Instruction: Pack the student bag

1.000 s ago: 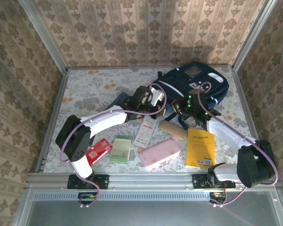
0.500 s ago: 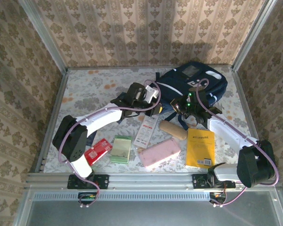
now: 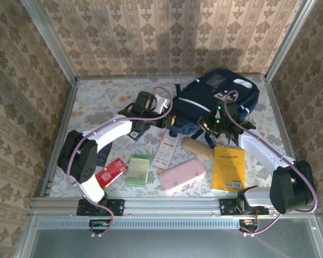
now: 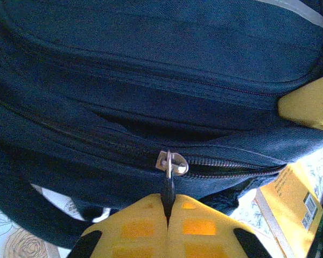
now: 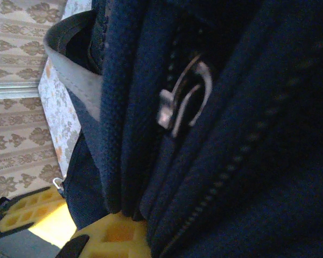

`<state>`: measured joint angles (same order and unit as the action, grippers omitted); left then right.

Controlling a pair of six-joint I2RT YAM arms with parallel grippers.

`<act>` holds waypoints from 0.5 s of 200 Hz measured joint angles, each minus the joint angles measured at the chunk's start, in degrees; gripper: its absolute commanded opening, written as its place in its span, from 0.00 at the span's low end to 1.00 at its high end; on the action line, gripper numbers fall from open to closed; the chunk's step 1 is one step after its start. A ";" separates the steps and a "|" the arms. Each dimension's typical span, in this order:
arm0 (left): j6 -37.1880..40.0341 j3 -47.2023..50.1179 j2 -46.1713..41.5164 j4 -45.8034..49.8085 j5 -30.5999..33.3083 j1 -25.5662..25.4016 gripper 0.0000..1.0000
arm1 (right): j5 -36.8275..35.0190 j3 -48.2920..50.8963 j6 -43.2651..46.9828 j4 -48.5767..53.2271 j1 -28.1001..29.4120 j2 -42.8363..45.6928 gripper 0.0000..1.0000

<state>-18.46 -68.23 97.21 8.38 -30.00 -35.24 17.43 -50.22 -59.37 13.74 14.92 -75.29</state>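
Left wrist: left pincer [image 4: 167,204] pinches student bag [image 4: 151,64] zipper pull [image 4: 171,164]; right pincer [image 5: 70,228] grips bag fabric.

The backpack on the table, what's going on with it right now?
Both arms are working on the student bag. The left gripper is shut on a zipper pull on the bag, while the right gripper appears to pinch the bag's fabric nearby. The yellow book, pink case and other small items lie on the table, not yet packed.
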 measured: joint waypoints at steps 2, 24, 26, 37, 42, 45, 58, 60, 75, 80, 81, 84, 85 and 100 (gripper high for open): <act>0.00 0.02 0.00 0.04 -0.02 0.07 0.00 | 0.02 0.00 0.17 0.11 -0.07 0.00 0.00; 0.00 0.00 0.02 0.66 -0.07 0.87 0.00 | 0.57 -0.17 1.64 1.42 -0.59 0.00 0.00; 0.02 0.00 0.04 0.70 -0.04 0.94 0.00 | 0.61 -0.20 1.84 1.60 -0.66 0.00 0.00; 0.00 0.00 0.22 0.98 -0.04 1.40 0.00 | 0.92 -0.39 2.54 2.16 -0.92 0.00 0.00; 0.00 0.00 0.42 1.09 -0.07 1.62 0.00 | 1.01 -0.46 2.91 2.40 -1.05 0.02 0.00; 0.00 0.00 0.50 1.14 -0.04 1.70 0.00 | 1.05 -0.48 3.15 2.56 -1.09 0.02 0.00; 0.00 -0.04 1.46 1.33 -0.04 2.25 0.00 | 1.09 -0.55 4.22 3.41 -1.40 0.09 0.00; 0.00 -0.07 1.64 1.33 -0.07 2.32 0.00 | 1.09 -0.55 4.31 3.50 -1.44 0.11 0.00; -0.09 -0.31 3.30 1.55 -0.13 2.75 0.00 | 1.05 -0.55 5.70 4.79 -1.86 0.35 0.01; -0.24 -0.46 3.87 1.60 -0.17 2.82 0.00 | 0.96 -0.55 6.21 5.33 -1.97 0.46 0.09; -0.26 -0.48 3.96 1.60 -0.17 2.82 0.00 | 0.94 -0.55 6.32 5.40 -1.99 0.46 0.11; -0.39 -0.57 4.24 1.60 -0.20 2.84 0.00 | 0.83 -0.59 6.58 5.77 -2.01 0.52 0.18; -0.42 -0.59 4.37 1.60 -0.20 2.84 0.00 | 0.81 -0.61 6.71 5.86 -2.03 0.55 0.20; -1.11 -0.68 5.35 1.57 -0.22 2.80 0.00 | -0.24 -1.09 8.37 8.07 -2.08 0.57 0.45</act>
<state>-19.57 -68.90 102.56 9.96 -30.22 -32.45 17.19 -51.31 -51.00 21.80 12.84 -74.72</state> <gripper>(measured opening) 0.060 0.284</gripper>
